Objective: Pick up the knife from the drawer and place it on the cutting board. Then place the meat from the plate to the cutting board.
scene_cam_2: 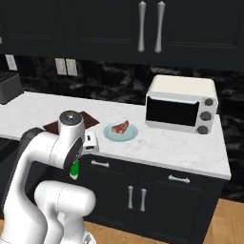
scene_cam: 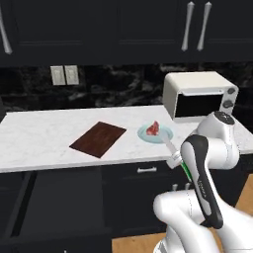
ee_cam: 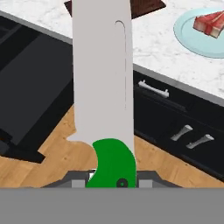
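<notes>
the arm is folded up in front of the worktop [scene_cam: 44, 133], its pincer [ee_cam: 111, 177] clenched on the knife [ee_cam: 103, 87] by the green handle, pale blade pointing to twelve o'clock in the hand view. the drawer [scene_cam: 54, 197] gapes open at eight o'clock.

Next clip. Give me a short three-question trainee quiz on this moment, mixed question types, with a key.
1. True or false: the knife is lying on the cutting board.
2. Where is the meat? A) on the plate B) on the cutting board C) in the drawer
3. Fill in: the drawer is standing ____.

Key:
1. False. The tool is shut on the knife's green handle, and the blade is raised in front of the counter, off the board.
2. A
3. open
</notes>
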### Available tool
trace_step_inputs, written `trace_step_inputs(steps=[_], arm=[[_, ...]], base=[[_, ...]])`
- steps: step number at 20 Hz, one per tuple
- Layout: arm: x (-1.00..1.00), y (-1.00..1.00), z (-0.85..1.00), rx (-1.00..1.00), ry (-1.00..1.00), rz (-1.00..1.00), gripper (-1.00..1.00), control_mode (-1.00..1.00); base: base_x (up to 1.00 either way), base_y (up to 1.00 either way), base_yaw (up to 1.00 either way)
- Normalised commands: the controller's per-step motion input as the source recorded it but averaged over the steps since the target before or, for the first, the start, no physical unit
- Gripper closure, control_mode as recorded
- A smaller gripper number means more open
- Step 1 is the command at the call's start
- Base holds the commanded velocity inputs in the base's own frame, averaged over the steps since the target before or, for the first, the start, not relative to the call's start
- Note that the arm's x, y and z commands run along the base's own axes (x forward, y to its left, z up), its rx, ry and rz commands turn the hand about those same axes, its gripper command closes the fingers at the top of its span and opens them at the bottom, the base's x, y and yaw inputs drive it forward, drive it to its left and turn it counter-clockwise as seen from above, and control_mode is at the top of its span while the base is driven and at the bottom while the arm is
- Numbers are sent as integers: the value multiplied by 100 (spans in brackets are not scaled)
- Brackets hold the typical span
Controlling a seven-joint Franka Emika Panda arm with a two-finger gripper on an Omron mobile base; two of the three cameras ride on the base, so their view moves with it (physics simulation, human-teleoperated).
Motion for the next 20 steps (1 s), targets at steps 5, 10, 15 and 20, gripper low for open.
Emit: trace_step_inputs(steps=[5,10,15,20], arm=[[0,0,0,0,0,0,100,100],[0,0,0,0,0,0,100,100],[0,0,0,0,0,0,100,100],[0,0,0,0,0,0,100,100]], base=[[76,0,22],[60,8,15],[27,10,2],[2,21,0]])
